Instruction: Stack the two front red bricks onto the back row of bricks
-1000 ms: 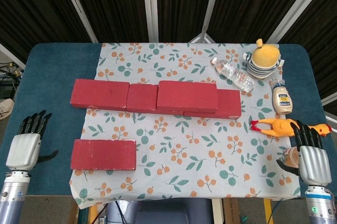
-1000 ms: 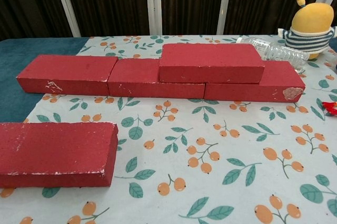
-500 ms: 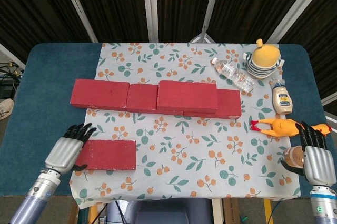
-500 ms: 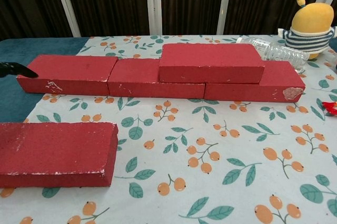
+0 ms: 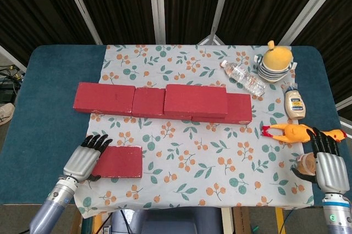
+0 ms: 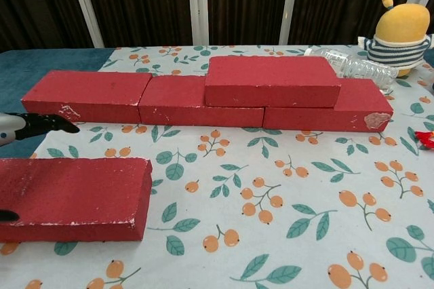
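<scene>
Covering the near-left end of the front brick, the left hand lies over it with fingers extended toward the back row; whether it actually grips the brick cannot be told. From the chest view dark fingers and part of the silver hand show above that brick's left end. One brick, the top brick, sits stacked on the back row, right of centre. Right hand rests at the near-right table edge, fingers extended and apart, holding nothing; a small round object beside its thumb is not identifiable. On the cloth's right side lie a rubber chicken, a bottle, a water bottle and a plush toy.
</scene>
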